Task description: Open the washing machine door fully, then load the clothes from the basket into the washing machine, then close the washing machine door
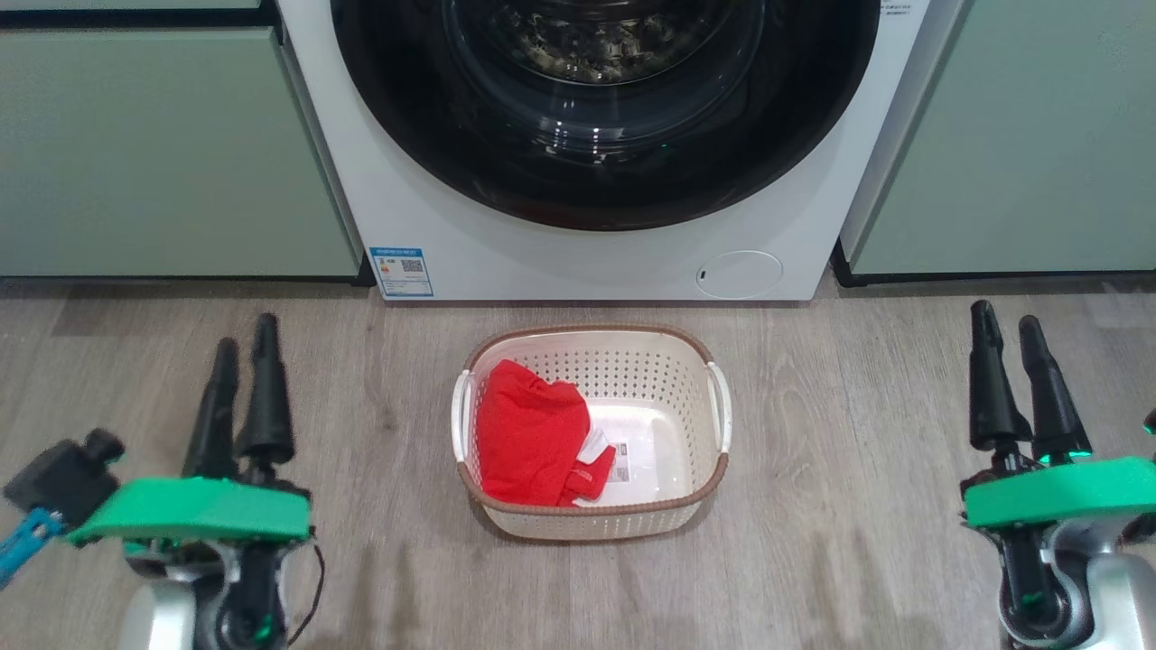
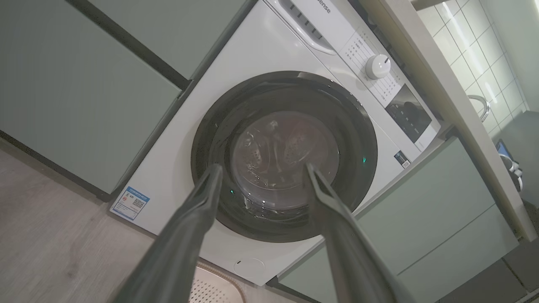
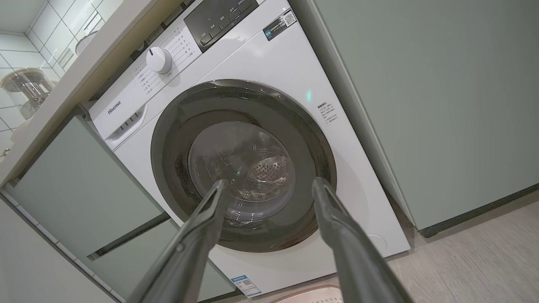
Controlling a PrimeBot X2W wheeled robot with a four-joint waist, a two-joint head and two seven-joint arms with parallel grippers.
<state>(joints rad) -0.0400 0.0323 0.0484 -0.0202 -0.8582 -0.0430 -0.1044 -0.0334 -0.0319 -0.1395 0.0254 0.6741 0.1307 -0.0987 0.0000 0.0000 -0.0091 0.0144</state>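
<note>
The white washing machine [image 1: 542,262] stands ahead with its black-rimmed glass door [image 1: 596,203] shut; the door [image 2: 202,143] [image 3: 168,139] looks flush in both wrist views too. In front of it, on the floor, sits the cream basket [image 1: 632,366]. The red clothes [image 1: 528,433] lie bunched in its left half, with a bit of white cloth at their right edge. My left gripper [image 1: 246,336] [image 2: 263,168] is open and empty, left of the basket. My right gripper [image 1: 1006,318] [image 3: 270,183] is open and empty to the basket's right. Both point at the machine.
Pale green cabinets [image 1: 172,153] [image 1: 1020,135] flank the machine. A blue energy sticker [image 1: 401,271] and a small round white flap [image 1: 739,273] mark its lower front. Wood-look floor [image 1: 840,433] surrounds the basket. A countertop [image 3: 84,71] runs above the machine.
</note>
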